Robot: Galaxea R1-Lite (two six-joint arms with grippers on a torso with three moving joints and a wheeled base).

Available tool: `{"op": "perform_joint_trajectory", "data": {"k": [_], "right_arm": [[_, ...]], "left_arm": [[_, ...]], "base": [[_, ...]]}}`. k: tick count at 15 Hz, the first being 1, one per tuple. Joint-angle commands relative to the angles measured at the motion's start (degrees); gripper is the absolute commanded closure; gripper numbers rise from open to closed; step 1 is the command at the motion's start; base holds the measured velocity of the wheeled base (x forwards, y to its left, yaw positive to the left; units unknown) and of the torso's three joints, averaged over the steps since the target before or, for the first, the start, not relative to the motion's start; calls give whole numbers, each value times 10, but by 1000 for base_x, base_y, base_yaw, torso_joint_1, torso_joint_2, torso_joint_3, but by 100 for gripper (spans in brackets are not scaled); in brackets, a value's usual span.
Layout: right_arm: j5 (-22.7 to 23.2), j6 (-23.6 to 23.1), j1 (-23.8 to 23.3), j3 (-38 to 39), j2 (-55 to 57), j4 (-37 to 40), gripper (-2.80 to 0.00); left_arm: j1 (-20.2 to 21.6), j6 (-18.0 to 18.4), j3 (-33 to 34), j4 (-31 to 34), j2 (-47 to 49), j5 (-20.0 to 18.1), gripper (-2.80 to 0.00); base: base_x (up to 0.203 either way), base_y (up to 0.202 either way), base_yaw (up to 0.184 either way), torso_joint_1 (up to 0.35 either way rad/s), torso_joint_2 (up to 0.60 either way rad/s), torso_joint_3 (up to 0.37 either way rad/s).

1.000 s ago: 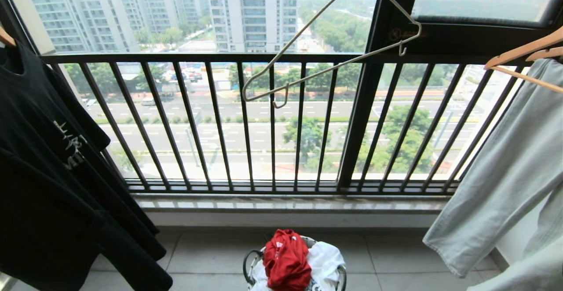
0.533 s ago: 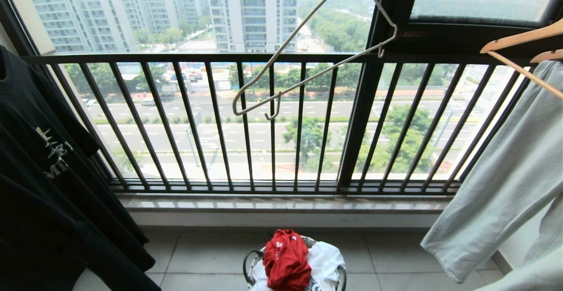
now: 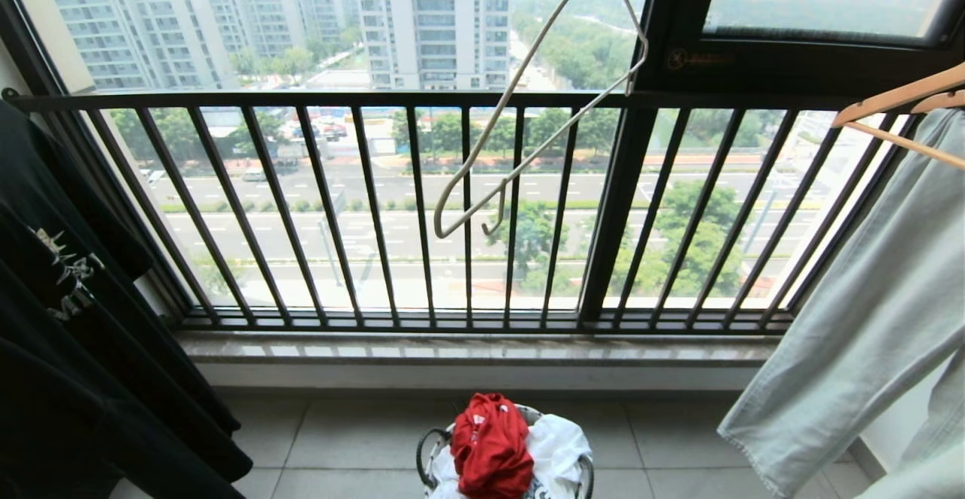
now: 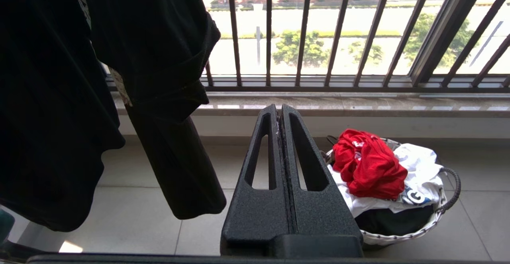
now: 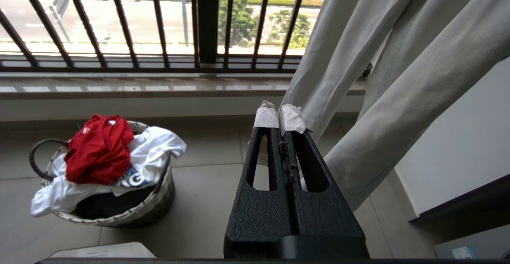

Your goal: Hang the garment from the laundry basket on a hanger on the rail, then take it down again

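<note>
While my left claw [image 4: 282, 110] and right claw [image 5: 281, 120] sit clenched on nothing, the red garment [image 3: 490, 442] lies atop the laundry basket [image 3: 430, 446] at six o'clock, the tilted hanger [image 3: 528, 107] at twelve: risk, snagging the white garment [image 3: 558, 439] beneath.

Tiled floor [image 3: 354, 439] – barred window [image 3: 377, 205], daylit towers.

This is a high-rise apartment's enclosed laundry balcony: a dark barred railing [image 3: 422, 205] fronts windows over tower blocks and a wide road, hung clothes such as pale trousers [image 3: 867, 310] flank a tiled floor [image 3: 347, 439], and a laundry basket [image 5: 119, 212] holds washing.
</note>
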Motion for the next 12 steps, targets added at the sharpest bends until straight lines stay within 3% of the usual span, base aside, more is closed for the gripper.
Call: {"op": "perform_joint_trajectory", "data": {"k": [1, 3, 6, 12], "right_arm": [[20, -1, 6, 62, -46, -5, 0], [54, 0, 8, 151, -102, -57, 0], [86, 13, 9, 262, -108, -256, 0], [106, 40, 9, 272, -108, -237, 0]], "left_arm": [[0, -6, 0, 0, 1, 0, 0], [0, -19, 0, 0, 1, 2, 0], [0, -22, 0, 0, 1, 3, 0], [0, -22, 0, 0, 1, 3, 0]], "base": [[0, 0, 0, 0, 0, 0], [0, 0, 0, 0, 0, 0], [0, 0, 0, 0, 0, 0], [0, 0, 0, 0, 0, 0]]}}
